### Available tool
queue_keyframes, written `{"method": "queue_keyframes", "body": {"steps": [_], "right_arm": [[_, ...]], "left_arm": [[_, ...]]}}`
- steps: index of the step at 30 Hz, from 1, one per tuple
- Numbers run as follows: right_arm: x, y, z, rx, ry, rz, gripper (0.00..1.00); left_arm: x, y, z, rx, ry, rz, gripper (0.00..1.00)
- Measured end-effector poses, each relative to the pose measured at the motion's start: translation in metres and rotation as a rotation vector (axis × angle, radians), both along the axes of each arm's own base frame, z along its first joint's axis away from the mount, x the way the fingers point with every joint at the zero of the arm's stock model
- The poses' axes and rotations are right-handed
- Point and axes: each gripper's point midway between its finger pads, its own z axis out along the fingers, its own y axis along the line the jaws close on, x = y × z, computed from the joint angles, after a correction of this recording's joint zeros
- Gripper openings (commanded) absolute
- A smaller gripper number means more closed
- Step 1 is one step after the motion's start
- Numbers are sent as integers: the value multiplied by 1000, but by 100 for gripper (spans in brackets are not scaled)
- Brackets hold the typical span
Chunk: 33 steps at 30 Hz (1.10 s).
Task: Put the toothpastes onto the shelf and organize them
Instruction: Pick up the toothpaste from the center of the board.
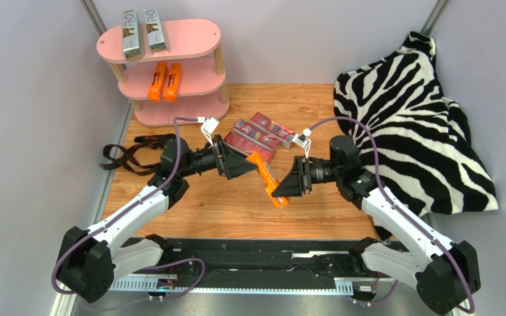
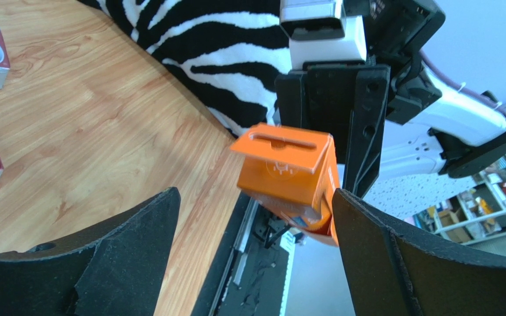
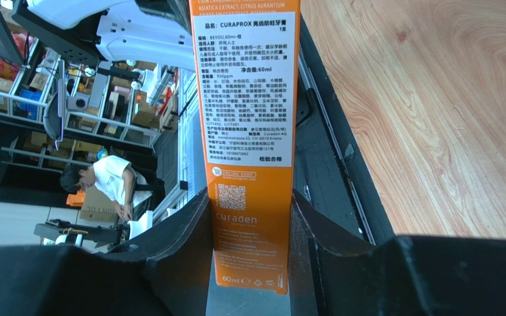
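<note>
My right gripper (image 1: 283,187) is shut on the lower end of an orange toothpaste carton (image 1: 267,179) and holds it above the table; the right wrist view shows its label (image 3: 246,99) between the jaws (image 3: 250,197). My left gripper (image 1: 249,162) is open around the carton's other end (image 2: 285,172), which lies close to one finger (image 2: 368,237). Three dark red cartons (image 1: 257,135) lie on the table behind the grippers. The pink shelf (image 1: 199,41) stands at the back left, with two silver-grey cartons (image 1: 143,32) on its top board and two orange cartons (image 1: 164,81) on its middle board.
A zebra-print cloth (image 1: 407,112) is heaped at the right side of the table. A black strap (image 1: 127,157) lies at the left by my left arm. A black rail (image 1: 262,253) runs along the near edge.
</note>
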Motion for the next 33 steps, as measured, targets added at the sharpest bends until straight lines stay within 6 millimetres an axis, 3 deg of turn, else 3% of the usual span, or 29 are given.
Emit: {"method": "queue_keyframes", "body": {"steps": [5, 7, 9, 15, 17, 24, 28, 33], "right_arm": [[-6, 2, -6, -5, 10, 17, 36], [-6, 2, -7, -7, 12, 16, 36], [-6, 2, -7, -8, 13, 15, 36], [-5, 3, -9, -12, 18, 13, 38], [-4, 3, -10, -13, 18, 15, 40], [1, 4, -19, -47, 19, -17, 64], [10, 2, -23, -78, -6, -84, 69], [17, -4, -12, -84, -71, -165, 71]], "left_arm": [[5, -4, 1, -24, 14, -2, 84], [6, -6, 2, -38, 18, -10, 78], [5, -7, 3, -52, 18, -20, 65], [1, -11, 10, -83, 5, -59, 50], [1, -12, 10, -85, 8, -64, 47], [1, -13, 6, -90, 32, -67, 42], [3, -14, 3, -94, 61, -67, 41], [7, -17, 1, -117, 98, -70, 41]]}}
